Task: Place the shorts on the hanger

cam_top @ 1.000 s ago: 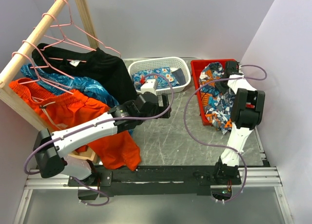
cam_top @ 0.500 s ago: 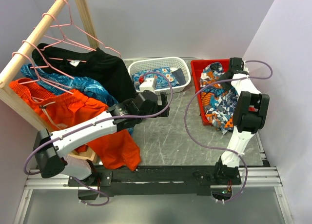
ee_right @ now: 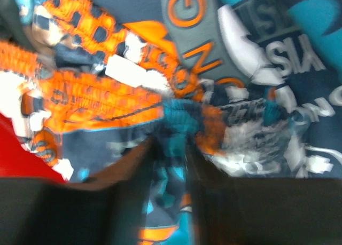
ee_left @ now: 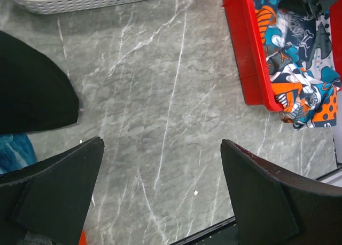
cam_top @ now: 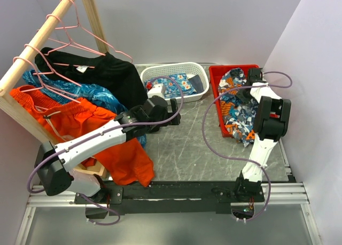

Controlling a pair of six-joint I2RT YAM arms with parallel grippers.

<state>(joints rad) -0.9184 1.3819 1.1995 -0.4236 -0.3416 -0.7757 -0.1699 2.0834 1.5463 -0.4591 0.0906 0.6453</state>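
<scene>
Heaped in the red bin (cam_top: 215,90) at the right side of the counter (cam_top: 187,143): the shorts (cam_top: 238,109), long axis running far to near along the bin. One end bunched against the far wall, the other spilling over the near rim and pointing toward the arm bases. Orange, teal, navy and white patches, crumpled; no waistband or leg opening to be made out from above.

Down in the far part of that pile, right jaws closing on a raised teal fold of the shorts. Blurred in the wrist view, yet fabric plainly lying between the two dark fingers (ee_right: 133,170).

Over bare grey counter, left jaws released and spread wide, nothing between them. Well apart from the shorts, near the black garment (cam_top: 112,77).

Hooked on the sloping wooden pole (cam_top: 45,29) at far left, the pink wire hanger (cam_top: 78,25) — empty, among others alike, across the counter from the shorts. On the same pole: the black garment, blue leafy shorts (cam_top: 93,93), orange shorts (cam_top: 69,119). Between rack and bin at the far edge, a white basket (cam_top: 160,68) holding a blue floral cloth (cam_top: 176,84).
</scene>
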